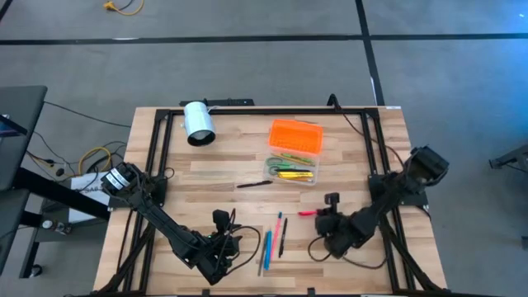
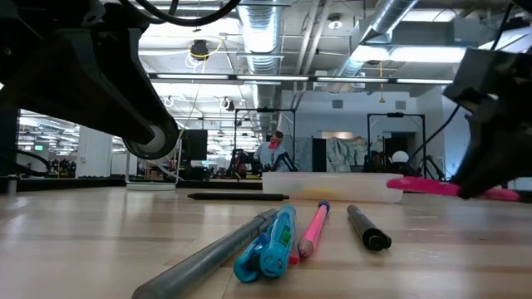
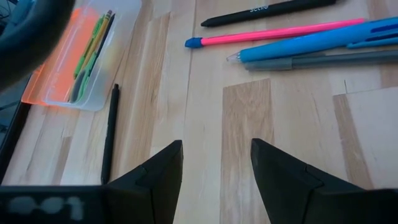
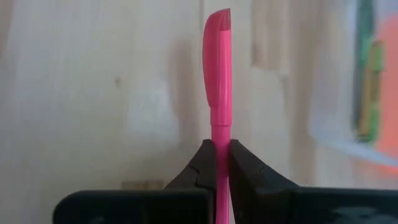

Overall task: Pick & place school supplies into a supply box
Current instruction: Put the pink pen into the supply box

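The supply box lies open right of the table's middle, with its orange lid on the far side and pens in its clear body. A black pen lies to its left. Blue, grey, pink and black pens lie side by side near the front edge. My left gripper is open over bare wood to their left. My right gripper is to their right, shut on a pink pen. Green-handled scissors show in the box. My right gripper pinches the pink pen's barrel between its two fingers, just behind the cap. The capped end sticks out ahead of the fingers, toward the table's left. The pen is lifted clear of the table and about level.
A white cylinder lies on its side at the far left of the table. Black frame rails run along the table's left, right and far sides. Bare wood lies between the cylinder and the loose pens.
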